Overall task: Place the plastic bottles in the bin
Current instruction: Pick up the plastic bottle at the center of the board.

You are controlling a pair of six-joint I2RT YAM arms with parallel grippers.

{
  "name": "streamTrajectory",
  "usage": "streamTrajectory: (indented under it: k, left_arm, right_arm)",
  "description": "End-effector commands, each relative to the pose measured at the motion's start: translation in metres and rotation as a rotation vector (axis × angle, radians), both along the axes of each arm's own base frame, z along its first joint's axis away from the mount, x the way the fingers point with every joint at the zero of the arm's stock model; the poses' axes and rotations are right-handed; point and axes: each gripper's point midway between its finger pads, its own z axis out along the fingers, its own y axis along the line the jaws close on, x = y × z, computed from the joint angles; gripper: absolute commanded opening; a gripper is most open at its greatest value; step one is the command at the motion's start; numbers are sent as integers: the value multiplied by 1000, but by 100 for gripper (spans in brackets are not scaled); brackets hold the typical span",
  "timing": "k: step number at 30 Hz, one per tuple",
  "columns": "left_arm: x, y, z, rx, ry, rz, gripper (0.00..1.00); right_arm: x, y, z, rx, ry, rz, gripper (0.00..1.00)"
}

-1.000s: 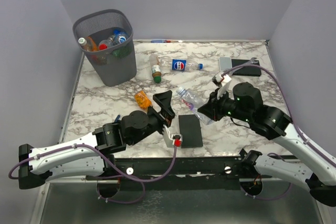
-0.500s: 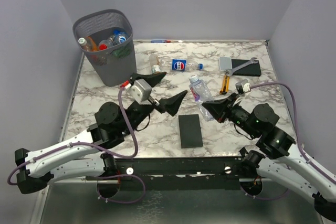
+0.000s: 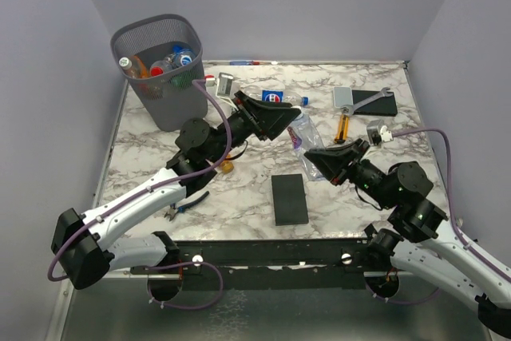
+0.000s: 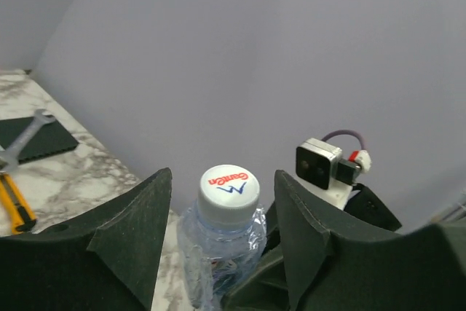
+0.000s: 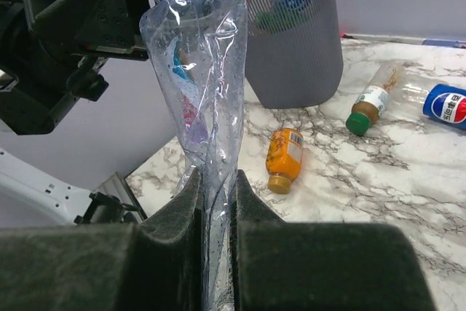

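A crumpled clear bottle (image 3: 302, 132) with a white cap (image 4: 228, 186) is held off the table, and my right gripper (image 5: 216, 180) is shut on its flattened lower end. My left gripper (image 4: 222, 173) is open; its fingers flank the cap end with a thin gap on each side. The mesh bin (image 3: 164, 101) stands at the back left with several bottles (image 3: 164, 65) inside. On the table lie an orange bottle (image 5: 285, 156), a green-capped bottle (image 5: 370, 103) and a blue-labelled bottle (image 3: 275, 97).
A black slab (image 3: 287, 199) lies near the front edge, with pliers (image 3: 188, 204) to its left under the left arm. At the back right are a wrench (image 3: 375, 95), another black slab (image 3: 375, 105) and an orange-handled tool (image 3: 343, 125).
My right gripper lifted the clear bottle off the table. My left arm swung from over the middle of the table up to it, and its jaws narrowed around the cap end.
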Motion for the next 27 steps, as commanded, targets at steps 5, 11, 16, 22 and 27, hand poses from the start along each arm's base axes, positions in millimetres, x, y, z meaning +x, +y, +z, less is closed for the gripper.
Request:
streamTrajectory:
  k: [5,11,16,22,27]
  left_arm:
    - [-29,-5,38,-116,-33,-170,63]
    - [-28,-9,25,-71,-33,-175,57]
    - [-25,-14,16,-22,-31,-172,51]
    - [-20,-21,4,45,-22,-168,57]
    - [-17,-21,-4,84,-14,-153,57]
  right_arm:
    - [-3,2,0,8,-6,20,0]
    - [-2,4,0,1,-2,25,0]
    - [-2,5,-1,-9,-1,29,0]
    - [-1,8,-3,-24,3,35,0]
    - [-1,7,-2,-25,3,32,0]
